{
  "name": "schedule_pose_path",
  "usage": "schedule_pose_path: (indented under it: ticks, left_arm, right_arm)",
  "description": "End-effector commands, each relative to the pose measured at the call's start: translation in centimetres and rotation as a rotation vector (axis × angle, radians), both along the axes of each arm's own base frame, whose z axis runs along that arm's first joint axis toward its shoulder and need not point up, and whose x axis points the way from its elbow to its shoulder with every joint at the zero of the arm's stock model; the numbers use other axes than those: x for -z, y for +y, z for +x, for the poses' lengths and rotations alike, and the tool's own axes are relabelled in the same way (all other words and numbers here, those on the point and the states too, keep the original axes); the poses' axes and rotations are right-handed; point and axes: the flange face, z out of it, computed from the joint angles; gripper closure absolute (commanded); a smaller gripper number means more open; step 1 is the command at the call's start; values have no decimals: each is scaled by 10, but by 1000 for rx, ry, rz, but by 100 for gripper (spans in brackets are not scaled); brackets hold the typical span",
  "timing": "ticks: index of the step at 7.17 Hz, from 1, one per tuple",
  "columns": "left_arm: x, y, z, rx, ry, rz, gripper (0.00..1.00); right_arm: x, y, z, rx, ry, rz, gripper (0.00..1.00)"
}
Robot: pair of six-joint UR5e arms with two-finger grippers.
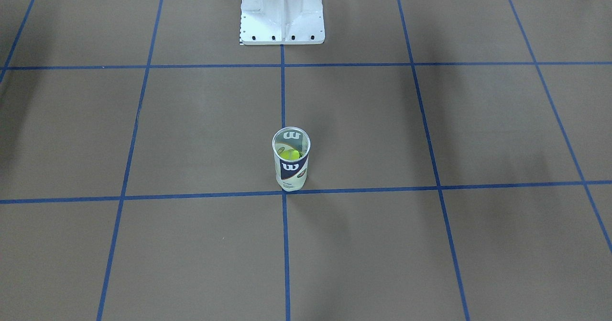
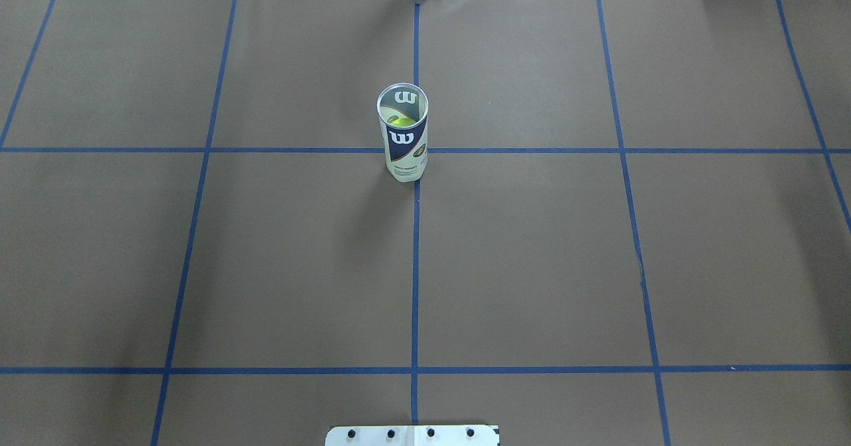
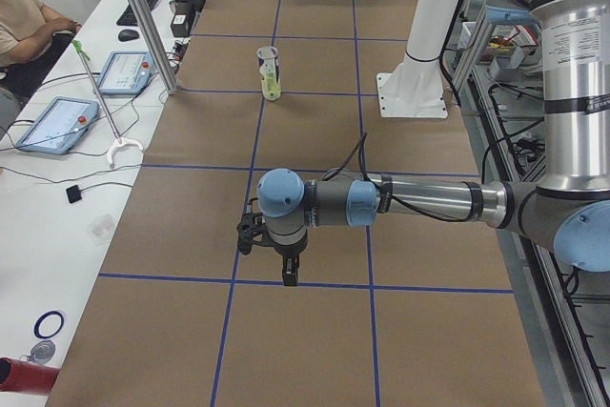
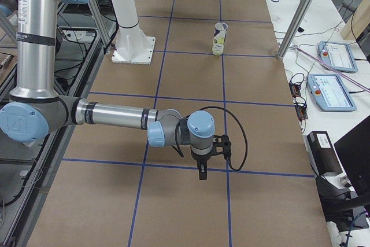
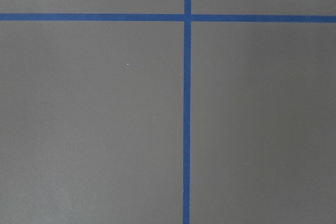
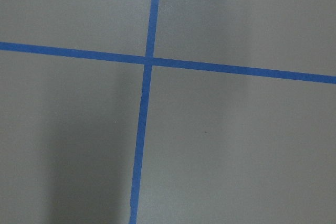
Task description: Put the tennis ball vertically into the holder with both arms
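The holder [image 1: 290, 168] [image 2: 403, 143] stands upright and open-topped on the centre blue line, clear with a navy "W" label. A yellow-green tennis ball [image 1: 288, 154] [image 2: 401, 122] shows inside it, low in the tube. Neither arm appears in the overhead or front views. My left gripper [image 3: 289, 278] hangs well above the table at the near end of the left side view, far from the holder [image 3: 270, 71]. The right gripper [image 4: 201, 174] hangs likewise in the right side view, far from the holder [image 4: 219, 39]. I cannot tell whether either is open or shut. Both wrist views show only table and tape.
The white bolted pedestal [image 1: 282, 10] [image 3: 419, 45] stands at the robot's side of the table. Blue tape lines grid the brown surface. A person [image 3: 24, 16] sits at a side bench with tablets [image 3: 57, 123] [image 4: 332, 91]. Aluminium posts [image 3: 143, 16] [image 4: 300, 13] stand at the table's far edge.
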Motion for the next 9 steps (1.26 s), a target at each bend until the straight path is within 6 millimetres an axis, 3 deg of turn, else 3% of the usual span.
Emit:
schedule_pose_path:
  ticks: [1,3,5,9]
  left_arm:
    - [0,-1,0,-6,-1,10,0]
    - [-1,0,1,-7,-1,15,0]
    - [-2,1,1,-7,-1,13,0]
    - [-5,2,1,-6,-2,4,0]
  right_arm:
    - [7,-2,0,0,-1,12,1]
    - [11,-5,0,-1,0,1,1]
    - [34,-2,1,-4,1,-38,1]
    - [30,0,1,-4,8,-35,1]
